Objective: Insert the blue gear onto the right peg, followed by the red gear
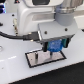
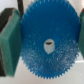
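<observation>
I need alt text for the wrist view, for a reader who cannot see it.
A bright blue gear with fine teeth and a pale centre hole fills the frame, clamped between the two green pads of the tool. Behind it is mostly a blurred white surface.

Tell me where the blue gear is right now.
The blue gear is clamped in the gripper, held above the grey plate toward the exterior view's right. In the wrist view it fills the frame between the two green pads.
</observation>
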